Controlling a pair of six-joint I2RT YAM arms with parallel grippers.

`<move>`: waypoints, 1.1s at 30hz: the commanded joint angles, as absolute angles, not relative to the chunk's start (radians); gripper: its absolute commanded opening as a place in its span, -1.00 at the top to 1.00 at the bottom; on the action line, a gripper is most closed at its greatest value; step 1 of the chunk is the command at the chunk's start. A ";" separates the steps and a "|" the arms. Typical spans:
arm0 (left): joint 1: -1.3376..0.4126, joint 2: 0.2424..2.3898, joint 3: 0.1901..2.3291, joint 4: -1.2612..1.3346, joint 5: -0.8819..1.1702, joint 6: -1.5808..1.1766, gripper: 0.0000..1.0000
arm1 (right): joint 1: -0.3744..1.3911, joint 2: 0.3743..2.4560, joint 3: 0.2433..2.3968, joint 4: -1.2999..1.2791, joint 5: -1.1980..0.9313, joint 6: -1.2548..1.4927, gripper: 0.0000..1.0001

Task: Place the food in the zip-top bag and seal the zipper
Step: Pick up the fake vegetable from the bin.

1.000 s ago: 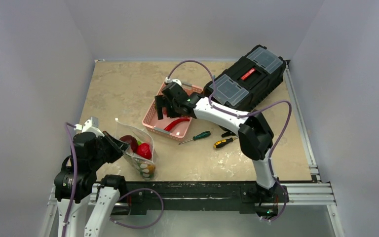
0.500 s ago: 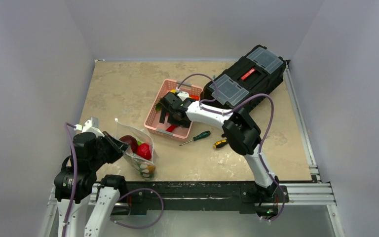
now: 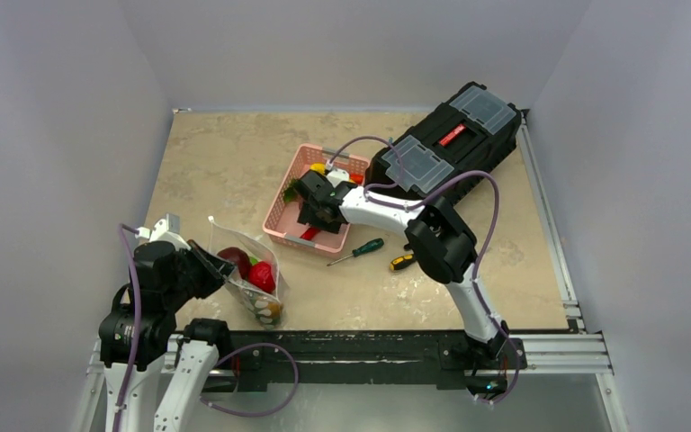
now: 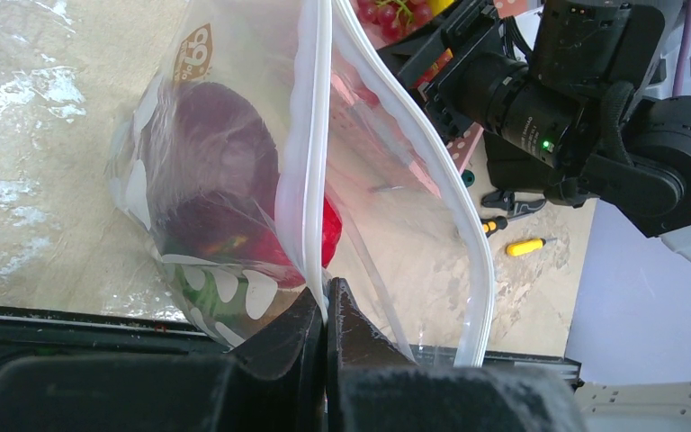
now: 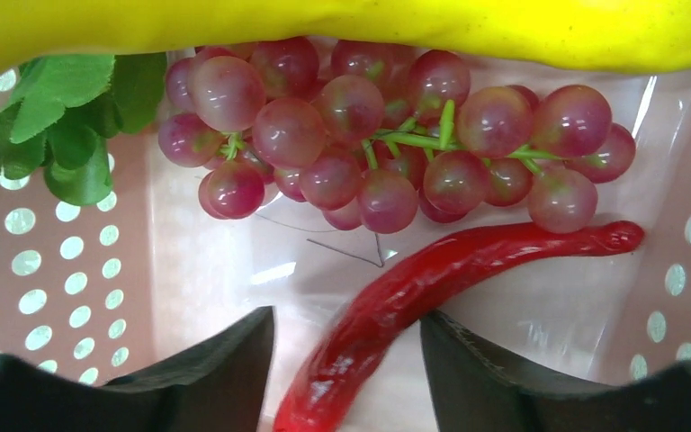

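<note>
The zip-top bag [image 3: 254,270] lies at the near left with its mouth open. It holds a dark-red piece [image 4: 216,135] and a red piece [image 4: 331,229]. My left gripper [image 4: 327,310] is shut on one strip of the zipper [image 4: 315,135]; the other strip [image 4: 445,189] bows away. My right gripper [image 5: 346,360] is open inside the pink basket [image 3: 276,212], its fingers on either side of a red chili [image 5: 432,283]. Just beyond it lie dark-red grapes [image 5: 387,135], green leaves [image 5: 63,117] and a yellow banana [image 5: 324,22].
A black toolbox [image 3: 450,144] stands at the back right, close to the basket. A green-handled screwdriver [image 3: 364,247] and a yellow-handled one [image 3: 407,262] lie on the table right of the basket. The basket's perforated walls [image 5: 18,270] flank my right fingers.
My right gripper has come down from above the basket into it and now straddles the red chili. The left gripper and bag have not moved.
</note>
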State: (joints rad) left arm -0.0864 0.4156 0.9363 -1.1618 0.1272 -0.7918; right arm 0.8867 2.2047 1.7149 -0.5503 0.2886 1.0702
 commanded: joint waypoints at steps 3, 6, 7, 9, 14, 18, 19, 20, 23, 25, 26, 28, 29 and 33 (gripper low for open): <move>-0.088 0.419 0.939 -1.138 0.147 -0.776 1.00 | 0.882 2.142 1.637 -0.503 0.359 1.138 0.13; -0.087 0.416 0.944 -1.143 0.145 -0.775 1.00 | 0.882 2.118 1.615 -0.475 0.351 1.151 0.32; -0.087 0.414 0.946 -1.143 0.143 -0.776 1.00 | 0.882 2.108 1.611 -0.472 0.352 1.155 0.39; -0.087 0.410 0.944 -1.142 0.140 -0.778 1.00 | 0.881 2.081 1.594 -0.452 0.357 1.154 0.53; -0.088 0.402 0.929 -1.142 0.147 -0.782 1.00 | 0.882 2.003 1.556 -0.415 0.382 1.137 0.78; -0.088 0.399 0.926 -1.137 0.142 -0.782 1.00 | 0.881 1.936 1.532 -0.368 0.375 1.102 0.95; -0.088 0.401 0.922 -1.130 0.146 -0.784 1.00 | 0.882 1.922 1.524 -0.355 0.369 1.094 0.98; -0.088 0.402 0.921 -1.126 0.152 -0.785 1.00 | 0.882 1.908 1.518 -0.347 0.368 1.087 1.00; -0.087 0.407 0.930 -1.137 0.152 -0.782 1.00 | 0.882 1.865 1.497 -0.316 0.368 1.054 1.00; -0.087 0.401 0.920 -1.129 0.148 -0.781 1.00 | 0.882 1.834 1.470 -0.271 0.359 1.004 1.00; -0.088 0.402 0.920 -1.128 0.148 -0.782 1.00 | 0.882 1.815 1.456 -0.240 0.351 0.970 1.00; -0.088 0.401 0.922 -1.136 0.149 -0.782 1.00 | 0.881 1.777 1.423 -0.160 0.311 0.868 1.00; -0.088 0.399 0.919 -1.135 0.150 -0.783 1.00 | 0.881 1.755 1.403 -0.111 0.273 0.806 1.00; -0.087 0.402 0.923 -1.136 0.148 -0.779 1.00 | 0.877 1.655 1.315 0.147 -0.035 0.536 0.99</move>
